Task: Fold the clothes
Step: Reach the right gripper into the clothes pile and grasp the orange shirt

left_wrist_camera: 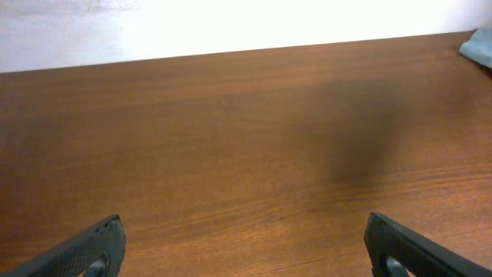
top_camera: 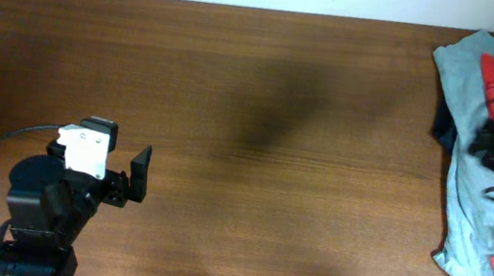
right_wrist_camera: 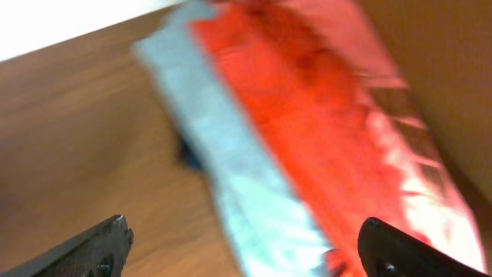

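The right gripper is spread wide and holds nothing; its view is blurred, but below it lie a grey shirt and, touching it, an orange-red shirt; from overhead these sit in a crumpled heap at the right edge of the table, something dark peeking from under the grey one; the left gripper is also wide and empty, over bare wood well apart from the heap; I judge the task barely begun: no shirt lies flat, none is folded; picking one out, spreading it, folding it, then the others, all remains.
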### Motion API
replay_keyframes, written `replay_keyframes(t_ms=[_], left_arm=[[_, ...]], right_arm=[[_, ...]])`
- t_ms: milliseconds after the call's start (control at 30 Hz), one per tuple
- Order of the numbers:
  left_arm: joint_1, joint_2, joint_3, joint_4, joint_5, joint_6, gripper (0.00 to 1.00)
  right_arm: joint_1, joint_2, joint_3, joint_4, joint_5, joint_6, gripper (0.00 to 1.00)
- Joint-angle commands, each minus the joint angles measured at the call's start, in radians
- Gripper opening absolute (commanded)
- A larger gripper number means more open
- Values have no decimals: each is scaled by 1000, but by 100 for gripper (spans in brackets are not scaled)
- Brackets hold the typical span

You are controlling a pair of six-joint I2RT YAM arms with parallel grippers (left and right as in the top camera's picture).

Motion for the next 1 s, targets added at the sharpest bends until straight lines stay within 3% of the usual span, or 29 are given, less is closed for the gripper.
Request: replay_keyframes(t_ms=[0,200,467,967], left_arm=[[-4,-4,21,-5,22,-6,99],[-4,-4,21,-6,21,-6,99],[-4,-4,21,-5,21,-6,99],[-4,-4,21,-5,21,-6,99]], right_arm=[[-125,89,23,42,-30,4,99],[-272,250,23,156,-122,5,99],[-380,442,23,218,-138,6,87],[-428,585,23,346,-132,0,86]])
